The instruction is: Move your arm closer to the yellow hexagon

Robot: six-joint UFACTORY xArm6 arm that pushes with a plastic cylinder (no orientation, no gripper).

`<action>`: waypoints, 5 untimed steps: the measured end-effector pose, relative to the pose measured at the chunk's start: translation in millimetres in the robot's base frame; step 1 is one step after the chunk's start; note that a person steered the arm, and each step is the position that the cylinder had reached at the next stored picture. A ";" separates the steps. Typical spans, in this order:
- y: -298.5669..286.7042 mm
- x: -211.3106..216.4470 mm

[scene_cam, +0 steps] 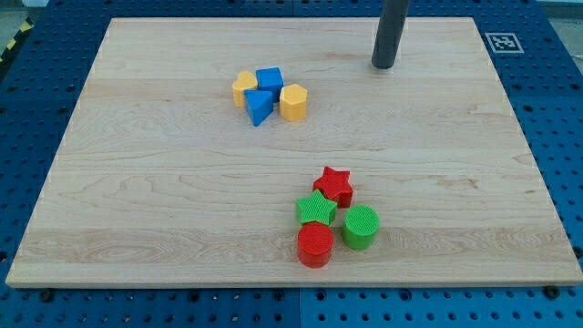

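Observation:
The yellow hexagon (pixel 293 102) lies in the upper middle of the wooden board (pixel 137 182), at the right end of a tight cluster. Touching it on the left is a blue triangle (pixel 260 107), with a blue cube (pixel 270 79) just above and a yellow heart-like block (pixel 244 88) at the cluster's left. My tip (pixel 383 66) stands near the board's top edge, up and to the right of the yellow hexagon, about a hand's width away and touching no block.
A second cluster lies lower right of centre: a red star (pixel 334 186), a green star (pixel 317 210), a green cylinder (pixel 361 227) and a red cylinder (pixel 315 245). A black-and-white marker (pixel 505 42) sits at the top right corner. Blue pegboard (pixel 565 109) surrounds the board.

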State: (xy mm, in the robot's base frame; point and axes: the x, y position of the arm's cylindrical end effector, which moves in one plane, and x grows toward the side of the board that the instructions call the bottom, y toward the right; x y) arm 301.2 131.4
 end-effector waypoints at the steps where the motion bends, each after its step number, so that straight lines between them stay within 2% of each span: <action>1: 0.0 -1.1; 2: 3.8 3.4; 3: 18.3 56.8; 5: 18.3 73.1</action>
State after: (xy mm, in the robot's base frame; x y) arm 374.2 149.7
